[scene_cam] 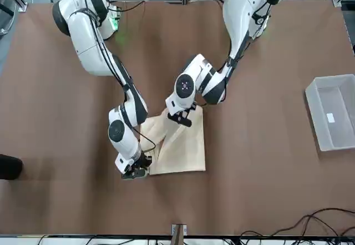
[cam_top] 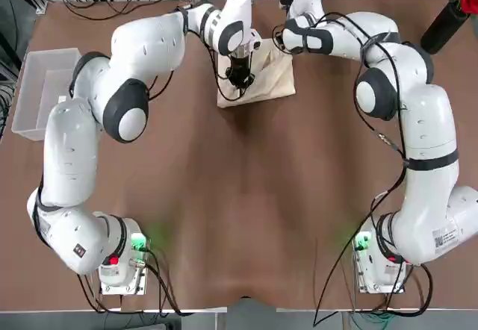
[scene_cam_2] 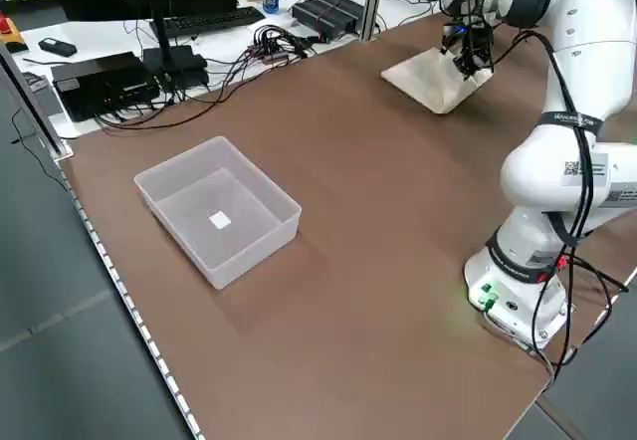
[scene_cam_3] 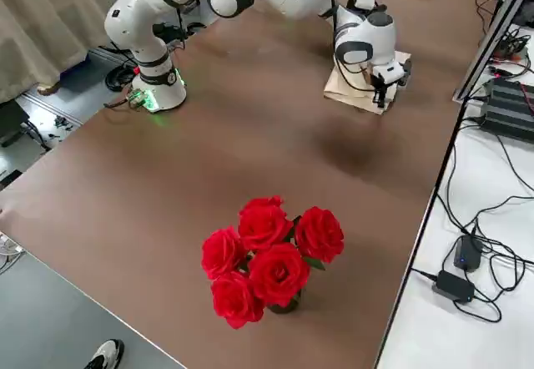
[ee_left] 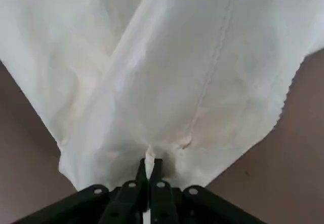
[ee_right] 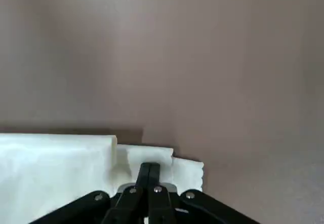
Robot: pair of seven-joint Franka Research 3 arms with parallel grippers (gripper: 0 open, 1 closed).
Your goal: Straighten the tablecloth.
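Right now the tablecloth (cam_top: 263, 76) lies folded and small on the far middle of the brown tabletop (cam_top: 246, 195), its layers overlapping and creased. Both arms reach out to it. The left gripper (scene_cam: 180, 117) comes down on the cloth's side nearer the robot, and its wrist view shows the 2 fingers (ee_left: 154, 176) clenched together on a raised pinch of the cream fabric. The right gripper (scene_cam: 135, 172) sits at the cloth's far corner on the robot's right side, low against the tabletop; its fingers (ee_right: 148, 176) are likewise pressed together, grasping the stacked edge of the fabric there. A clear plastic bin (cam_top: 41, 91) stands well apart near the left edge, and a bunch of red roses (scene_cam_3: 267, 256) stands near the far right corner.
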